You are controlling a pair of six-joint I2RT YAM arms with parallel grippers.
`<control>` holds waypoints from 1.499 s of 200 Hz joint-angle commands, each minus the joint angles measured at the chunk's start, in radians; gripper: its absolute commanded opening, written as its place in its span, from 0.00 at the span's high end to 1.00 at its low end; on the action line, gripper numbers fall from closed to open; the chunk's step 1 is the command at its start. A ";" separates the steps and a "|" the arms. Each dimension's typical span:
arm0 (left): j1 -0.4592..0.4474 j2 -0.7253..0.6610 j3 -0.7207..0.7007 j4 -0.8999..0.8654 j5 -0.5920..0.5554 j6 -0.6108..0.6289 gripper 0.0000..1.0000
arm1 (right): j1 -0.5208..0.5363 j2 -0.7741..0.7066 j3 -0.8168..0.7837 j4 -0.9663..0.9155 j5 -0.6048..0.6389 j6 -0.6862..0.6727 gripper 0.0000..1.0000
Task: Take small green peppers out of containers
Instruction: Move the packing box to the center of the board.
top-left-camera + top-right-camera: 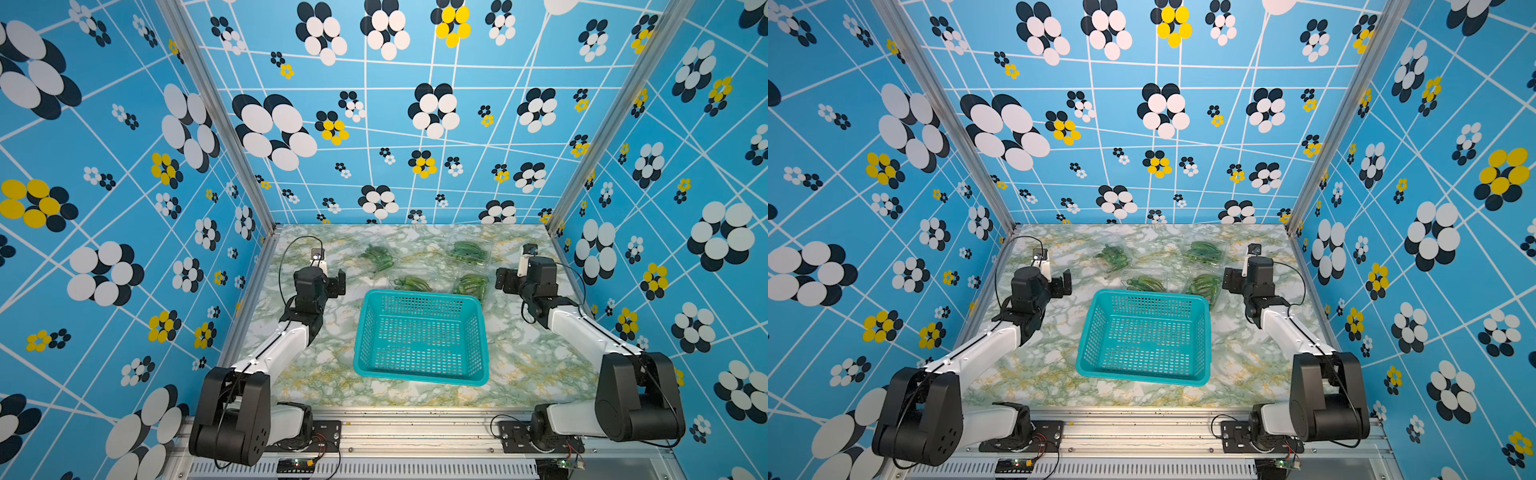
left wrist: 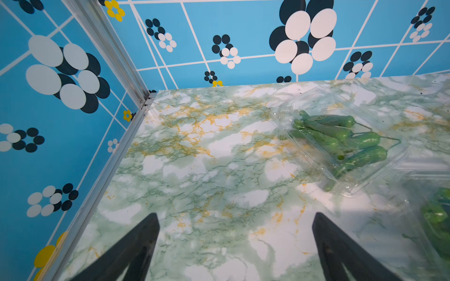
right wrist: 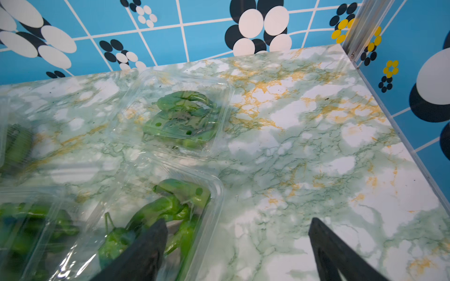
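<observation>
Shoulder joints (image 1: 230,419) of both arms sit nearest, at 6 o'clock of the table (image 1: 324,376). Step in hand: approach; no pepper is out. Small green peppers (image 1: 471,286) lie inside four clear containers (image 1: 467,251) at 12 o'clock of the teal basket (image 1: 419,377). Left gripper (image 2: 235,219) and right gripper (image 3: 237,221), at 10 and 2 o'clock, have jaws spread wide, holding nothing; forearms reach forward. Next, the right gripper probably must unlatch the nearest container's lid.

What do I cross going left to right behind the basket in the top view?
The left gripper → far-left pepper container → middle pepper container → two right pepper containers → right gripper.
</observation>
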 commanded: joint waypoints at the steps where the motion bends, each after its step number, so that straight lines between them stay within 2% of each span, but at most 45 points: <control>1: -0.042 0.050 0.151 -0.444 -0.016 -0.083 0.01 | 0.091 -0.037 0.097 -0.314 -0.034 0.029 0.08; 14: -0.058 0.082 0.195 -0.548 -0.012 -0.127 0.00 | 0.133 -0.036 0.157 -0.422 -0.062 0.028 0.08; 26: -0.065 0.086 0.198 -0.574 -0.004 -0.188 0.01 | 0.165 -0.032 0.194 -0.491 -0.107 -0.006 0.09; 59: -0.064 0.094 0.178 -0.570 0.209 -0.318 0.00 | 0.252 0.017 0.252 -0.586 -0.131 -0.151 0.11; 74: -0.067 0.114 0.192 -0.600 0.249 -0.343 0.00 | 0.279 0.053 0.271 -0.604 -0.137 -0.215 0.13; 107: -0.065 0.109 0.182 -0.605 0.288 -0.357 0.00 | 0.351 0.118 0.329 -0.608 -0.111 -0.314 0.15; 152: -0.058 0.084 0.177 -0.629 0.341 -0.345 0.01 | 0.442 0.263 0.499 -0.684 -0.070 -0.410 0.16; 218: -0.045 0.047 0.185 -0.665 0.408 -0.335 0.00 | 0.473 0.454 0.711 -0.816 -0.104 -0.478 0.20; 300: -0.045 0.005 0.173 -0.669 0.457 -0.358 0.00 | 0.498 0.496 0.716 -0.834 -0.173 -0.492 0.23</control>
